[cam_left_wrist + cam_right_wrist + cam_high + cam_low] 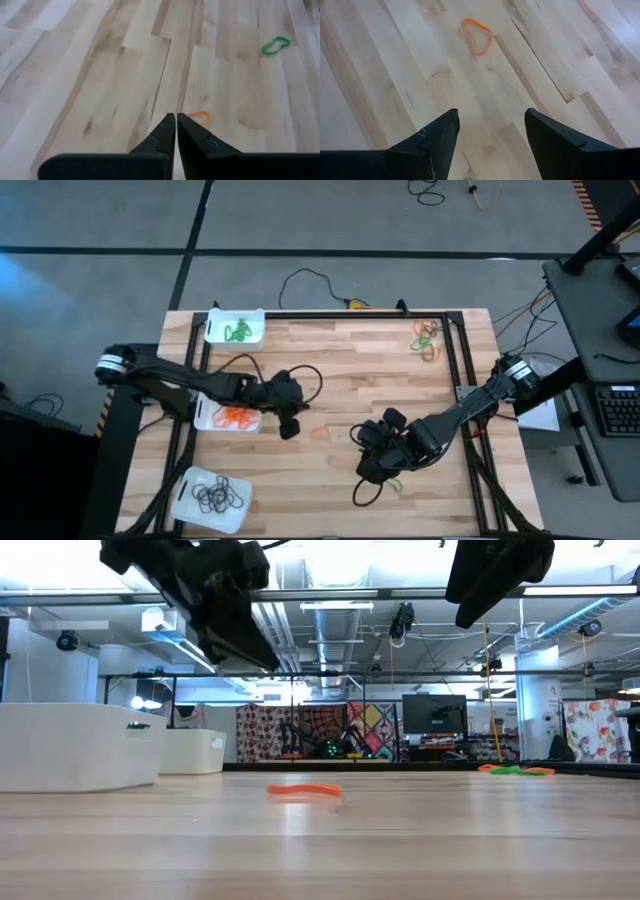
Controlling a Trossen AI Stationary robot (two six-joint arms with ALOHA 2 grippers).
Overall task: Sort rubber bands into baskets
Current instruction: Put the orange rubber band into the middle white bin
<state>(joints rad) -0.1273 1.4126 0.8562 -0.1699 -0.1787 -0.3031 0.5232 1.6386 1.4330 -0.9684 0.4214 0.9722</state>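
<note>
On the wooden desk (330, 375) a lone orange rubber band (321, 431) is seen lying flat near the middle, between the two arms, and this is judged to be the thing the coming move turns on. The left gripper (291, 427) is held above the desk just beside the basket of orange bands (205, 420), with its fingers (167, 131) pressed together and nothing visibly held between them; from it the band lies a short way toward the desk's right edge, and in the left wrist view the band (199, 116) shows just past and to one side of the fingertips. The right gripper (368, 442) hangs with its fingers (440, 134) spread partway and empty, and the band (478, 35) lies ahead of them toward the left edge, its long axis slanted across the gap. The left gripper is judged slightly nearer, but only the right one stands ready to close. A green band (397, 483) lies beside the right gripper near the front edge, and a mixed cluster (427, 338) is left by the far right corner. The basket of green bands (236, 326) sits at the far left corner, the basket of black bands (212, 498) at the near left corner.
</note>
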